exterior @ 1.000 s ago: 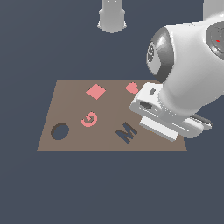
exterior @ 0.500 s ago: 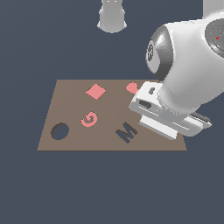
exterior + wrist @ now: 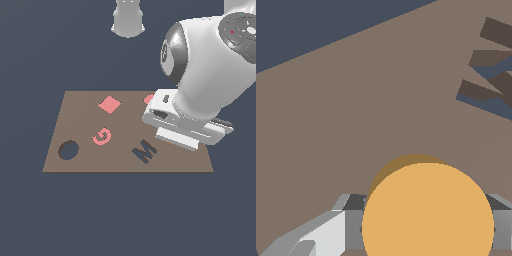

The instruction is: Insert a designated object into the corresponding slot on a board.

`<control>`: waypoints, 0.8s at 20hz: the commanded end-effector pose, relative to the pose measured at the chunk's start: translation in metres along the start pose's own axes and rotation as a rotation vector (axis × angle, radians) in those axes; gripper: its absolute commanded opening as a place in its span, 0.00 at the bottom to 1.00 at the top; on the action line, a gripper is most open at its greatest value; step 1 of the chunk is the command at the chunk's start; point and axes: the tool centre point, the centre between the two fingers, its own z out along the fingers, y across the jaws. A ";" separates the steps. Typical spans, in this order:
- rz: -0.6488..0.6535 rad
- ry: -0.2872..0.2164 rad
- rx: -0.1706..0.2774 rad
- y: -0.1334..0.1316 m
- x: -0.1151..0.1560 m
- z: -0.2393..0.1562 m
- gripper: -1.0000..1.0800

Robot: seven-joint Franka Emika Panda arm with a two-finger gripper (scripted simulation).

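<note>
The arm fills the upper right of the exterior view, its bulky white wrist bent down over the right end of the board [image 3: 85, 125], with the flat white hand housing hanging low above the brown surface just right of the dark M cutout [image 3: 144, 150]. The housing hides the claw itself in that view. In the wrist view the claw [image 3: 426, 227] shows as two grey fingers [image 3: 353, 222] standing on either side of the orange-yellow disc [image 3: 428, 215], each touching its edge, so the claw is closed on the disc and holds it above the board. The darker side edge of the disc shows just beyond its bright face.

The disc is round and flat, so it has no long axis to speak of; its broad face is turned toward the wrist camera and looks roughly level with the board beneath.

The round dark slot [image 3: 68, 150] sits at the lower left of the board in the exterior view, well apart from the arm's hand, with the pink G [image 3: 102, 136] and the M cutout lying between them. The pink diamond [image 3: 109, 104] lies toward the board's upper middle, and a sliver of another pink shape [image 3: 148, 98] peeks out beside the arm's housing; its form cannot be made out. In the wrist view, part of the M cutout shows at the right edge of the frame, near the disc. A pale grey base [image 3: 128, 17] stands at the top of the exterior view, beyond the board.
</note>
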 end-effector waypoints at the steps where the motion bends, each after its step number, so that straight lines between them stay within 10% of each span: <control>1: -0.049 0.001 0.000 0.008 -0.005 -0.001 0.00; 16: -0.490 0.001 0.000 0.083 -0.032 -0.002 0.00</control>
